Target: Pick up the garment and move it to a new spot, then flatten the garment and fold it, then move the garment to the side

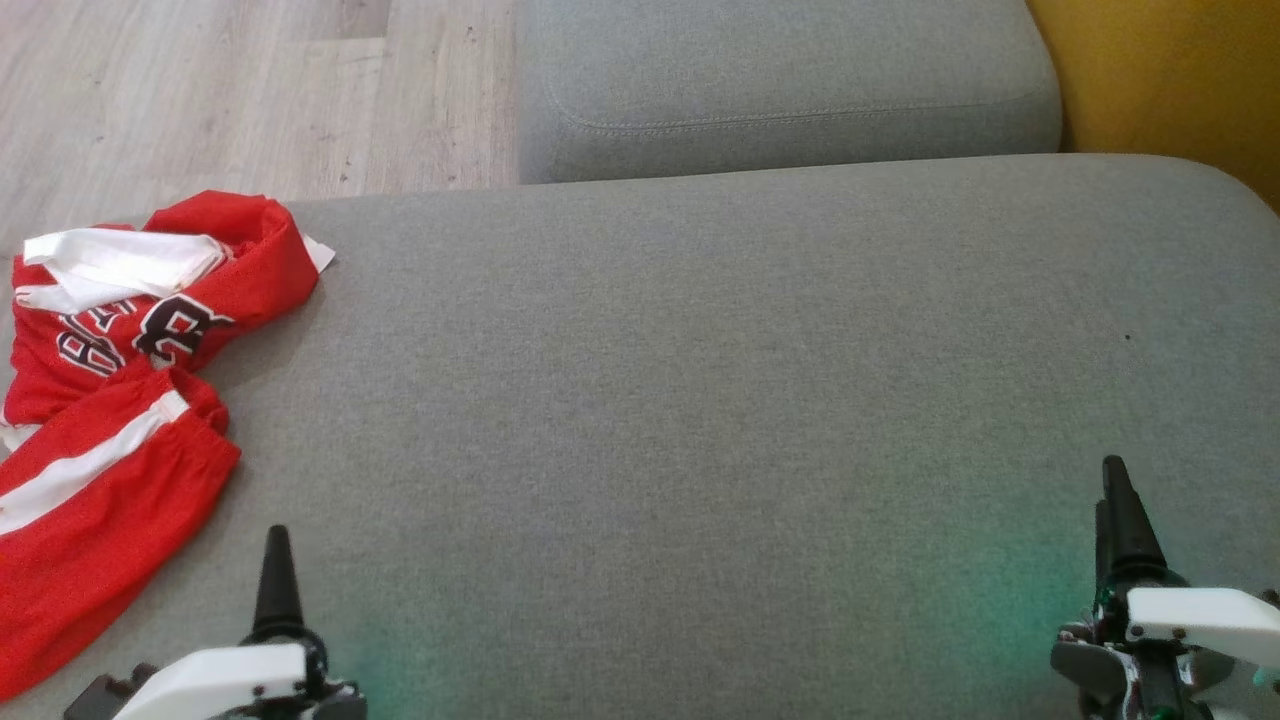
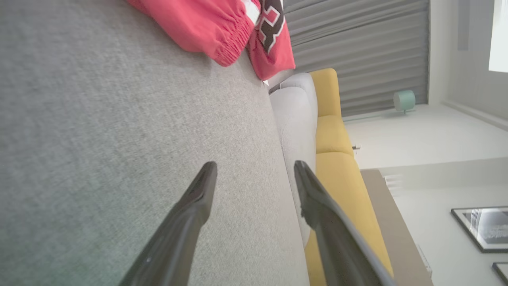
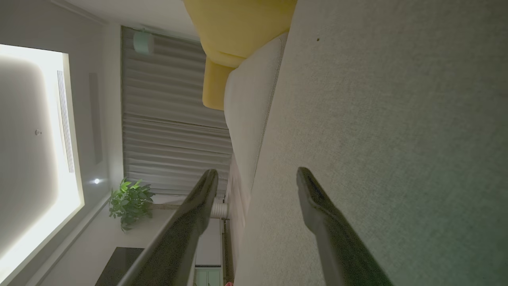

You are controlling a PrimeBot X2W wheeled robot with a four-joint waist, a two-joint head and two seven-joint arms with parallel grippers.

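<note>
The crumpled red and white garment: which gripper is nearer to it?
Left. The left gripper is beside the crumpled red and white garment; the right gripper is far to its right.

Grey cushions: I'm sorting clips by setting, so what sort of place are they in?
Probably a home living room: a wide grey fabric sofa cushion over a wood-look floor, pleated grey curtains, and a potted plant by the wall.

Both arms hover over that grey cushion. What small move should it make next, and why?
Probably swing the left gripper toward the crumpled red garment: it lies untouched at the cushion's left edge, nearest that arm, whose fingers stand open and empty.
</note>
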